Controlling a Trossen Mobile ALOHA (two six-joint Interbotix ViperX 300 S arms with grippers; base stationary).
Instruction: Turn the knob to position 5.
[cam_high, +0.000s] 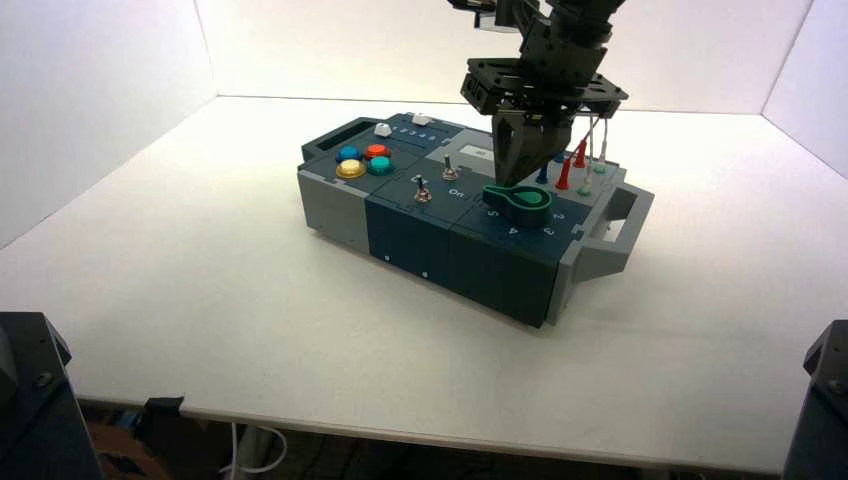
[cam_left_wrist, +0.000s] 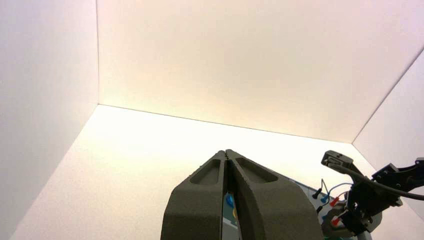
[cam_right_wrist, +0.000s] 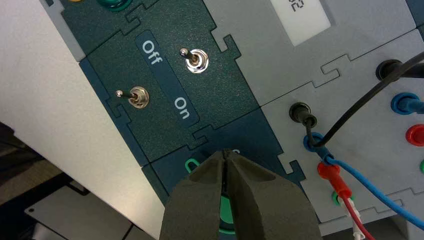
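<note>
Before turning the green knob (cam_high: 527, 205) to position 5 (cam_high: 492, 213), line up the right gripper (cam_right_wrist: 226, 151) with the pointed tip (cam_right_wrist: 191, 164). Right gripper: low over the knob, beside the tip, fingers pressed together, nothing pinched. Cannot tell contact from mere closeness. Left gripper (cam_left_wrist: 225, 151): parked well to the left of the knob, on the near side, also pressed together, holding nothing.

Knob: on the dark-blue panel of the box, to the right of both metal toggle switches (cam_right_wrist: 196, 61) and on the near side of the plugged wires (cam_right_wrist: 345, 192). Can't read the current setting in the right wrist view, with the knob partly covered there.

Likely step: starting the turn. Either spread wide enough to straddle the tip, or stay pressed together and push sideways against the tip's flank. Probably best to sweep towards the near side of the knob, following an arc around the centre, with little downward force. Go gently; could overshoot past 5 or slip off the top. Keep clear of the toggles and wires. Check the tip against the numeral before lifting off.
</note>
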